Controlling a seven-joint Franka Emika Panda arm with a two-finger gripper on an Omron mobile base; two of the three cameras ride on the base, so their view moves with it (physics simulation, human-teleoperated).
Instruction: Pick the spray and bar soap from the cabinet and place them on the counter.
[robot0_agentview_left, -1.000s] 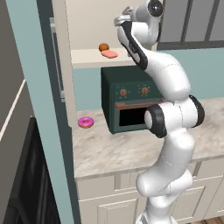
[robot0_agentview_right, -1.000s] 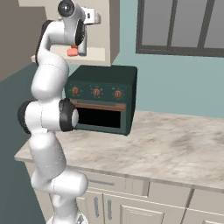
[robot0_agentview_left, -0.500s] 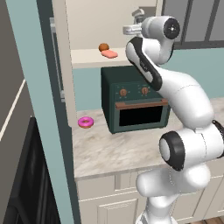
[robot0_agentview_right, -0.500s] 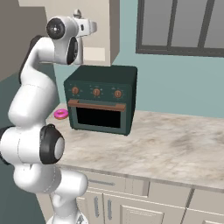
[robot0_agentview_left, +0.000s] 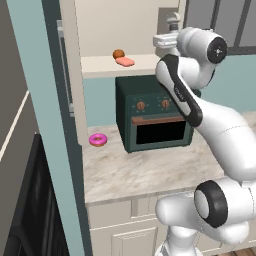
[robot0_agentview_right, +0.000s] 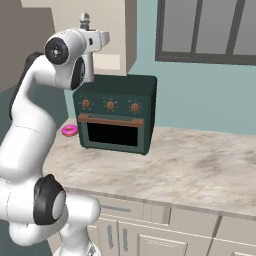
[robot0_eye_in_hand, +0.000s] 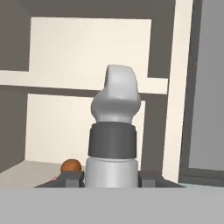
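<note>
My gripper (robot0_eye_in_hand: 111, 177) is shut on the spray (robot0_eye_in_hand: 113, 113), a grey bottle with a pale nozzle head that stands upright between the fingers. In the left base view the gripper (robot0_agentview_left: 166, 38) holds the spray (robot0_agentview_left: 172, 19) at the right edge of the open cabinet (robot0_agentview_left: 107, 22), above the oven. The right base view has the spray (robot0_agentview_right: 85, 21) rising from the hand (robot0_agentview_right: 95, 39). The salmon-pink bar soap (robot0_agentview_left: 125, 61) lies on the cabinet shelf. The beige counter (robot0_agentview_left: 145, 172) runs below.
A dark-green oven (robot0_agentview_left: 155, 120) stands on the counter under the cabinet, with a pink donut (robot0_agentview_left: 98, 139) to its left. A small orange-brown ball (robot0_agentview_left: 118, 53) sits behind the soap on the shelf. The counter (robot0_agentview_right: 200, 170) stretches right of the oven (robot0_agentview_right: 117, 112).
The arm has swung out and to the right, carrying the spray away from the shelf toward the cabinet's right edge. The soap, ball and donut have stayed in place.
</note>
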